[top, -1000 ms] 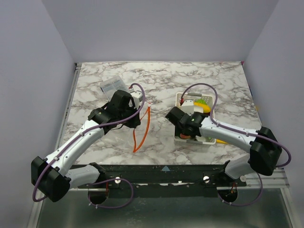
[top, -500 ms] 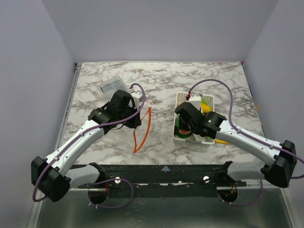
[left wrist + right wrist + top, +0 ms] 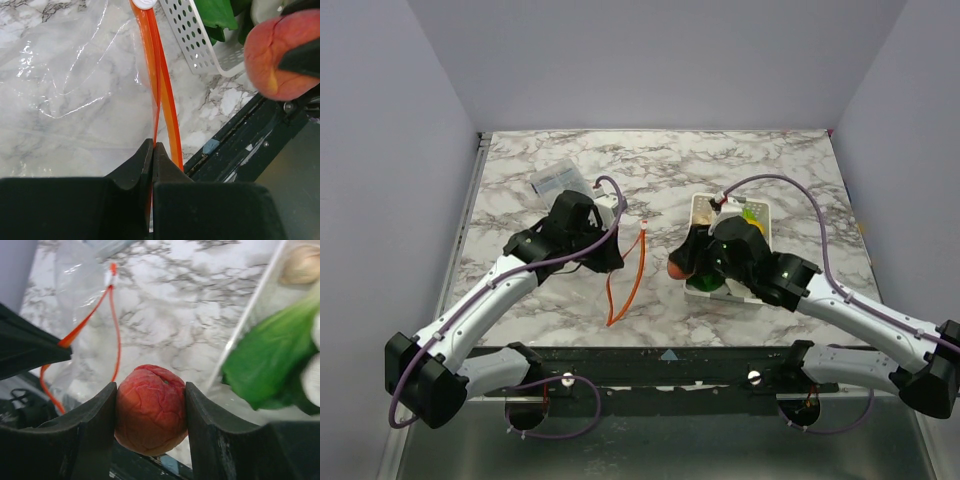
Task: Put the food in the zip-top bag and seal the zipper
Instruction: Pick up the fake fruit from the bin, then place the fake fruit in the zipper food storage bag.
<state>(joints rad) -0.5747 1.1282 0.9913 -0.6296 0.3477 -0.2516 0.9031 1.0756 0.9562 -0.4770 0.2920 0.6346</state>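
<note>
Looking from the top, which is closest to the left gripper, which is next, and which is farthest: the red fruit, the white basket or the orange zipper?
1. zipper: pinched in the left gripper itself.
2. red fruit: to its right, in the right gripper.
3. white basket: farther right, beyond the fruit.

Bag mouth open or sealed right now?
Open. The zipper strips bow apart into a loop; the left end effector pinches one strip.

Marbled table (image 3: 720, 160); plain lilac walls (image 3: 650, 60); dark rail (image 3: 640, 365) along near edge.
</note>
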